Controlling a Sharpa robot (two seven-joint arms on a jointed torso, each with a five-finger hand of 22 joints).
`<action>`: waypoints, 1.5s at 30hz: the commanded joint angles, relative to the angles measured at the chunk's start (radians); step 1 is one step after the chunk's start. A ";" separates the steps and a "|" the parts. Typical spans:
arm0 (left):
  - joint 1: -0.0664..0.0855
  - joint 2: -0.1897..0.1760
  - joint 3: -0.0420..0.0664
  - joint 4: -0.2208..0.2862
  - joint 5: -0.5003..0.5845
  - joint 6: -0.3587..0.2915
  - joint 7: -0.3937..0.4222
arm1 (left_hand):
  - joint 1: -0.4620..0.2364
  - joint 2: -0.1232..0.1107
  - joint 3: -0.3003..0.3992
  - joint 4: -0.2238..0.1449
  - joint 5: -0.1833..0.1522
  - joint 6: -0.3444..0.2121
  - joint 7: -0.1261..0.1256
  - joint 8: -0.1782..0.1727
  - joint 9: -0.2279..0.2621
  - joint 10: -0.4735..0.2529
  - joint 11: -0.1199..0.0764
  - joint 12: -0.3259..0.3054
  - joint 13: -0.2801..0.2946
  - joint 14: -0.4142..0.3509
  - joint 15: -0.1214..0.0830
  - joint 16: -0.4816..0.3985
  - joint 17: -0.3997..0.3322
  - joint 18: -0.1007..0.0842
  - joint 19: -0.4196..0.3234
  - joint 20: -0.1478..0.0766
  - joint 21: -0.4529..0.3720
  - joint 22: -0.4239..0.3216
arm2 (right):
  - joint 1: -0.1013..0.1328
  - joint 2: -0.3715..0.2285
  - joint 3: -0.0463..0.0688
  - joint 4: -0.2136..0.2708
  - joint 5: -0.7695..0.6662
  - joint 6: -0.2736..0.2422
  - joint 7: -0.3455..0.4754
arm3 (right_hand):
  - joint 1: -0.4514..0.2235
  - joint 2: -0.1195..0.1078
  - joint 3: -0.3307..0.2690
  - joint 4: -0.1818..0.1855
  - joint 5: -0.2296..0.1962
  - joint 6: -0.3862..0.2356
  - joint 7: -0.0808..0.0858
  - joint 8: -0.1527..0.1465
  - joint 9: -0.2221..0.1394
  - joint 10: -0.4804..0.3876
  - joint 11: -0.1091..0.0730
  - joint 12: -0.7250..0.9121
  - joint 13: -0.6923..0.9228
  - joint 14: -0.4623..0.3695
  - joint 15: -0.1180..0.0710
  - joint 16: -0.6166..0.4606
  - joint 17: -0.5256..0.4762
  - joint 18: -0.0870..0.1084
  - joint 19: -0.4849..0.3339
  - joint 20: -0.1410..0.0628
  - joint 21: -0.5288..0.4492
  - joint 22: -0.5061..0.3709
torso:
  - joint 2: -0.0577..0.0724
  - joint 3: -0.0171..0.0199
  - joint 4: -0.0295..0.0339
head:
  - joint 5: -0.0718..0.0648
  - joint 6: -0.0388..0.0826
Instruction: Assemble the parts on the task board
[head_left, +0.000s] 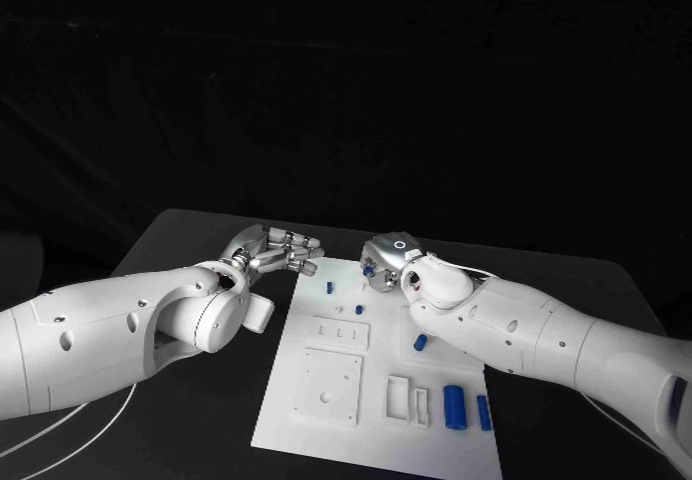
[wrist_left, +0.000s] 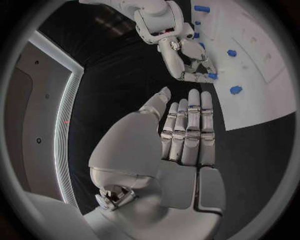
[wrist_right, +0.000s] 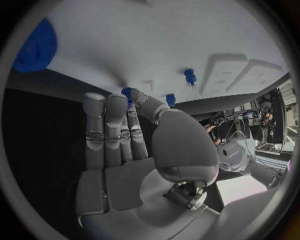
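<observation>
I am looking down at my black table (head_left: 188, 235) from above. In its middle lies the white task board (head_left: 361, 440), a long plate running away from me. My two white arms reach in over it from either side.

My left hand (head_left: 274, 250) hovers just past the board's far left corner, over bare table. In the left wrist view this hand (wrist_left: 184, 132) has its fingers straight and side by side with the thumb apart, and it holds nothing.

My right hand (head_left: 387, 262) is at the far end of the board, over its surface. In the right wrist view its fingers (wrist_right: 106, 130) are stretched out together, and a small blue part (wrist_right: 127, 92) sits right at the tips of the thumb and a finger. It is pinched between them.

Raised white blocks (head_left: 332, 385) and slotted frames (head_left: 405, 399) stand on the near half of the board. Two blue cylinders (head_left: 456, 407) lie near its near right corner. Smaller blue parts (head_left: 421, 342) are scattered along the middle, with tiny blue pegs (head_left: 330, 287) towards the far end. A blue toothed wheel (wrist_right: 34, 45) rests near one edge of the board.
</observation>
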 joint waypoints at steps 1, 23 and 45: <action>0.002 0.001 0.001 0.002 -0.003 0.008 0.004 | 0.000 -0.003 -0.003 0.002 -0.006 -0.005 -0.001 -0.002 0.000 -0.005 -0.001 0.001 0.001 -0.004 0.005 0.001 -0.001 0.001 0.010 0.000 -0.007 0.001 | -0.005 -0.002 -0.003 -0.008 0.009 0.014 0.001 | -0.007 -0.009 0.004 -0.001 -0.006 -0.042 0.011 0.006 -0.003 -0.041 0.017 0.007 0.001 -0.004 0.007 -0.008 -0.006 0.011 0.024 0.001 -0.037 -0.012 | 0.000 -0.0005 -0.0001 | -0.001 0.001; 0.002 -0.017 0.001 -0.005 -0.003 0.008 0.004 | 0.001 -0.003 -0.006 0.001 -0.006 -0.008 0.000 -0.002 0.000 -0.012 0.001 0.001 0.001 -0.004 0.005 0.001 -0.001 0.001 0.010 0.001 -0.009 0.001 | -0.004 -0.197 0.053 0.198 0.165 -0.093 0.051 | 0.054 -0.082 -0.216 0.101 0.023 -0.170 0.023 0.004 -0.006 -0.203 0.059 0.006 -0.001 0.003 0.037 -0.030 -0.037 0.052 0.039 0.036 -0.166 -0.117 | -0.004 0.0065 -0.0218 | -0.022 0.012; 0.001 -0.021 0.001 -0.030 -0.002 0.020 0.006 | 0.002 -0.001 -0.008 0.001 -0.006 -0.006 0.000 -0.002 0.000 -0.010 0.001 0.001 0.001 -0.004 0.005 0.000 -0.002 0.001 0.011 0.001 -0.011 0.001 | -0.009 -0.334 0.125 0.201 0.363 0.183 0.081 | 0.042 -0.041 -0.476 0.132 0.180 -0.198 0.017 0.006 -0.003 -0.042 -0.036 1.017 1.073 -0.015 -0.031 0.124 0.376 -0.013 0.047 -0.032 0.197 0.115 | -0.008 0.0352 -0.0589 | -0.039 0.015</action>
